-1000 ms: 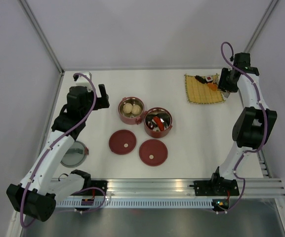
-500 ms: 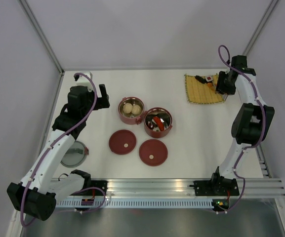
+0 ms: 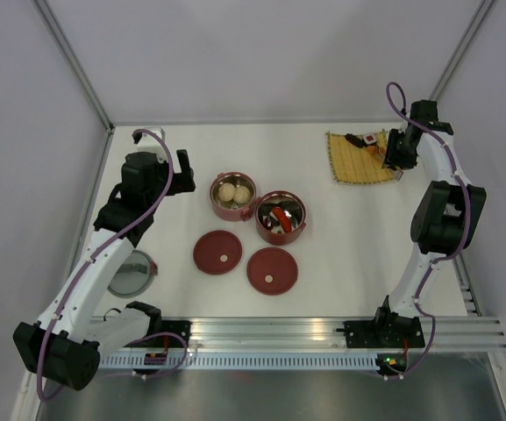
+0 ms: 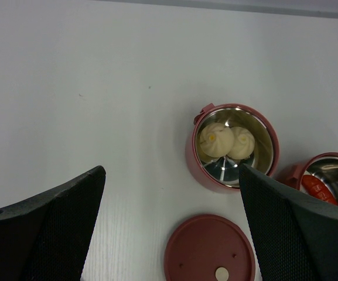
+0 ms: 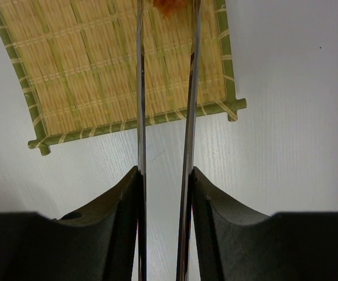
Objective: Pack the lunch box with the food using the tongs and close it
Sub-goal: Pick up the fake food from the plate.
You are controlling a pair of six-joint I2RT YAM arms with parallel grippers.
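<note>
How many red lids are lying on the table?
2. One lid sits just nearer than the bun bowl, the other lid just nearer than the second bowl. A grey round thing with a small red tab beside the left arm might be a third.

No readable text, labels or numbers — none anywhere.

White counter [image 3: 340, 254] all round. A dark red bowl [image 4: 190, 161], shiny steel inside, holds two cream balls [image 4: 215, 140], one showing a yellow dot. The second bowl [image 4: 290, 174] is the same dark red, with a bright red bit [image 4: 318, 188] in it. Dark red lid [image 4: 198, 252], pale knob [image 4: 221, 273]. Now the straw-yellow woven mat [image 5: 86, 64]: green edging, pale crossing threads. Silver tongs [image 5: 140, 105], an orange bit [image 5: 170, 4]. The right pincer [image 5: 164, 175] is plain black. The left pincer [image 4: 169, 175] is black with a fine mesh texture.
</note>
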